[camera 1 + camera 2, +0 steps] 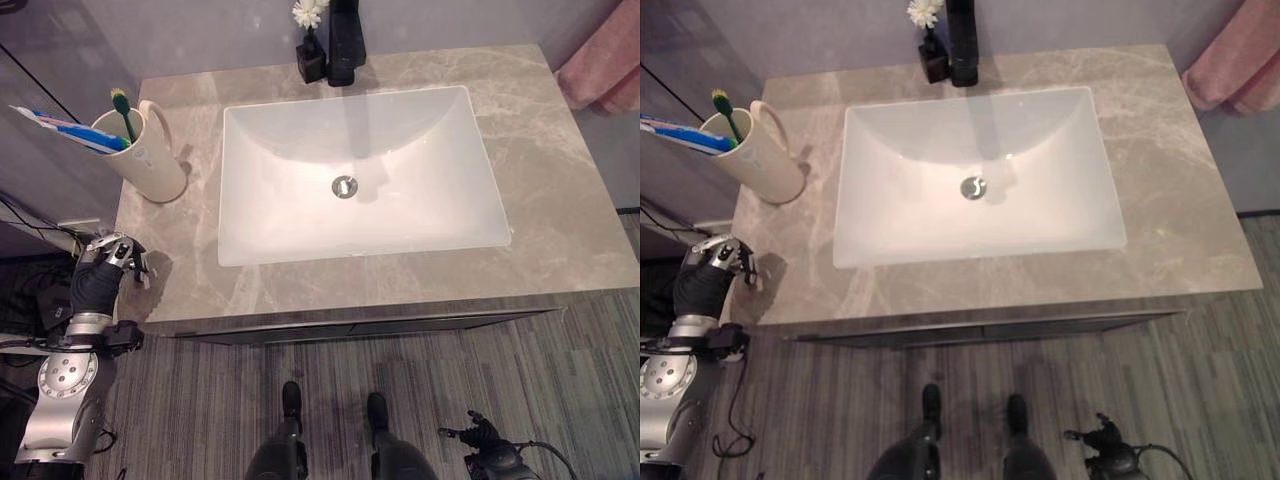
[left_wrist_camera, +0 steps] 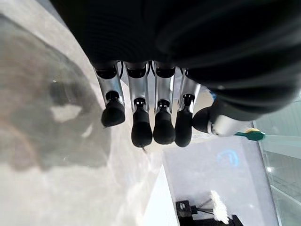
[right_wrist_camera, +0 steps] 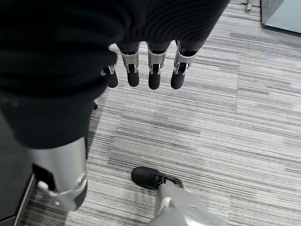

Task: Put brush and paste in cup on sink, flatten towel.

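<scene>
A cream cup (image 1: 150,160) stands upright on the counter's left side. A green-headed toothbrush (image 1: 122,105) and a blue-and-white toothpaste tube (image 1: 60,126) stick out of it. A pink towel (image 1: 605,65) hangs bunched at the far right, beyond the counter's edge. My left hand (image 1: 105,258) hovers at the counter's front left corner, below the cup; its fingers (image 2: 141,127) are closed and hold nothing. My right hand (image 1: 482,436) hangs low over the floor at the right, its fingers (image 3: 153,70) loose and empty.
A white rectangular sink (image 1: 290,215) is set into the grey marble counter (image 1: 560,200). A black tap (image 1: 345,45) and a small black vase with a white flower (image 1: 310,58) stand behind the basin. Striped grey carpet (image 3: 225,117) covers the floor.
</scene>
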`<state>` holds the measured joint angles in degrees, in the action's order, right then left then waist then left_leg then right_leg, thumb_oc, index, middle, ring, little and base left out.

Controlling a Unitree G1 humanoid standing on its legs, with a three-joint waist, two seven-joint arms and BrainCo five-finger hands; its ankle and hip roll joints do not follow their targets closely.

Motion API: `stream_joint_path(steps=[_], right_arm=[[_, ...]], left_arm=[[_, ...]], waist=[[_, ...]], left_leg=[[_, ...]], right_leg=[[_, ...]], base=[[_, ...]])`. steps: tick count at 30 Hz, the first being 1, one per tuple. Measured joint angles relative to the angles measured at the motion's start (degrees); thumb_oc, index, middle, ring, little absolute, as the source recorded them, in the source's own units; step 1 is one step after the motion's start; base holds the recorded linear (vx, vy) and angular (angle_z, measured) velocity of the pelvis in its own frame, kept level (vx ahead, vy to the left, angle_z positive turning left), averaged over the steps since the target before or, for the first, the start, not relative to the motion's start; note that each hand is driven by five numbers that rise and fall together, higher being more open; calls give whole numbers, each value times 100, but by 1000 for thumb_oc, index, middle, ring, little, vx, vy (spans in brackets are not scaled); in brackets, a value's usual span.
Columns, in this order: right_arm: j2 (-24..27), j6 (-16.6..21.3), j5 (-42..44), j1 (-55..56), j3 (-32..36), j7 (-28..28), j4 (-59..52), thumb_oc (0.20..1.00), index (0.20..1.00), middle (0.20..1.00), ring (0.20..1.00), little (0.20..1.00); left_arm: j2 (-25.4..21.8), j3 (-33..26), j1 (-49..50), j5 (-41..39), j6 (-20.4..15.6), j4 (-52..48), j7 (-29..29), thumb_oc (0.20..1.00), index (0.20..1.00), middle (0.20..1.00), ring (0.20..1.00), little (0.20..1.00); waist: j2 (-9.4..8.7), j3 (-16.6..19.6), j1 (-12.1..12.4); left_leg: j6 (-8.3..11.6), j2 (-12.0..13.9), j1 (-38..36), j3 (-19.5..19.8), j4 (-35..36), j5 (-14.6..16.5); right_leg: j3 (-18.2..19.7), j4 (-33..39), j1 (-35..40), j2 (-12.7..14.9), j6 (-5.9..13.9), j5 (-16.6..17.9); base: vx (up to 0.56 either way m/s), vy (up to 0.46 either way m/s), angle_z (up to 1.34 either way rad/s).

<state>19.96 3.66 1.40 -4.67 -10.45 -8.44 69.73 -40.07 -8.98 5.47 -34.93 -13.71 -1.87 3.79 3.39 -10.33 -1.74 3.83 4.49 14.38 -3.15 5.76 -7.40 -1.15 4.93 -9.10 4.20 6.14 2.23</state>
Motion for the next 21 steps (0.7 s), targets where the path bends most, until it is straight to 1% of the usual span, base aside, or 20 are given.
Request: stream_joint_path(steps=[2,4,8,12,18,21], right_arm=[[3,2,1,0,-2,0,20,1000,1000,1000,1000,1000],[20,6,3,-5,1,-1,18,1000,1000,1000,1000,1000],[22,12,13,-4,16,-7,18,1000,1000,1000,1000,1000],[29,16,16,-6,9,-12,-22,1000,1000,1000,1000,1000],[32,23,122,-21,-7,-17,-121,1000,1000,1000,1000,1000],[35,38,127,-27,-47,-20,-154,1000,1000,1000,1000,1000]], left_arm=[[-2,-4,-45,2,-2,147,52,200,200,200,200,200],[0,-62,-166,0,-71,242,179,200,200,200,200,200],[-15,-224,-439,-8,-96,369,292,200,200,200,200,200],[-39,-218,-811,-22,-238,516,449,200,200,200,200,200],[-268,-167,-1300,-27,-250,631,502,200,200,200,200,200],[-508,-91,-1547,-53,-275,817,523,200,200,200,200,200]], waist=[[-10,1,-21],[-12,6,-35],[-17,8,-45],[-17,8,-60],[-33,-55,-106],[-66,-89,-127]], left_leg=[[0,0,21,11,0,0],[5,0,174,58,0,-21],[3,-1,381,79,-1,-50],[2,-2,572,73,-2,-61],[5,0,728,53,-3,-68],[6,5,771,17,-2,-66]], right_leg=[[-15,1,-19,0,0,-1],[-61,0,-149,-3,-1,2],[-78,0,-343,-5,0,21],[-72,-1,-544,-7,4,30],[-49,-2,-708,-9,12,38],[-16,0,-773,-11,13,37]], base=[[11,7,3],[16,15,8],[8,8,3],[8,4,0],[18,3,-1],[20,3,-6]])
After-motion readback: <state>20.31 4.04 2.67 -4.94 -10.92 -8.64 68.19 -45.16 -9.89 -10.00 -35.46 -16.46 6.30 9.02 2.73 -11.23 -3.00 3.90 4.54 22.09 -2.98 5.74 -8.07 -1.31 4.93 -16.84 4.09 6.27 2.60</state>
